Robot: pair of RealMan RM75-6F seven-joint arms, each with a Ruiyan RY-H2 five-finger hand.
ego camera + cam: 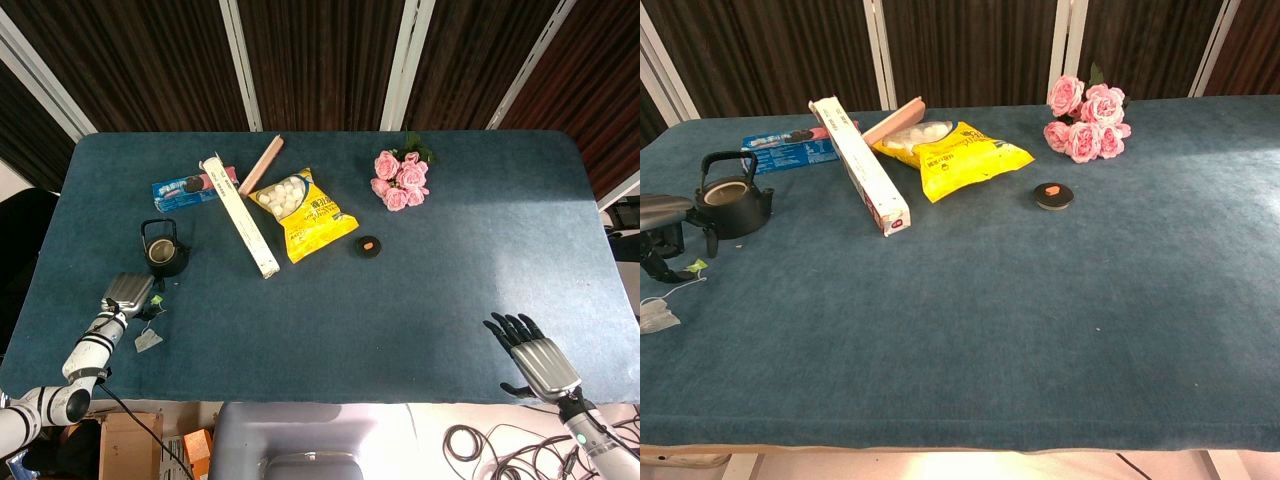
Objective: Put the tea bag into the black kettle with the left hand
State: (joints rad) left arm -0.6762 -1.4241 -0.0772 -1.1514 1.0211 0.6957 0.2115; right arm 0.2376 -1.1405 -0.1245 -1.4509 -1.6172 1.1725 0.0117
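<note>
Left hand: the silver-backed left hand (128, 293) hangs low over the table's near left corner, just in front of the kettle; its dark fingers (662, 262) point down at the tea bag's green paper tag (695, 267). Whether they pinch the tag or only touch it cannot be told.
Tea bag: the small white tea bag (149, 342) lies flat on the cloth near the table's front edge, just on the robot's side of the left hand, its thin string running up to the green tag.
Kettle: the small black kettle with an upright loop handle (163, 251) stands just beyond the left hand, its top open; the tea bag is outside it.
Kettle lid: a round black lid with an orange knob (369, 246) rests well to the right of the kettle, near the yellow bag.
Right hand: the right hand (530, 353) hovers at the near right edge of the table, dark fingers spread, holding nothing.
Table: a blue-green cloth-covered table (440, 290).
Boxes and packets: a long white carton (240, 214) lies at a slant; a blue biscuit packet (185, 187) and a pink stick (261, 164) lie beside its far end.
Snack bag: a yellow bag of white balls (303, 212); its red print is too small to read.
Flowers: a bunch of pink roses (402, 179) at the far side.
</note>
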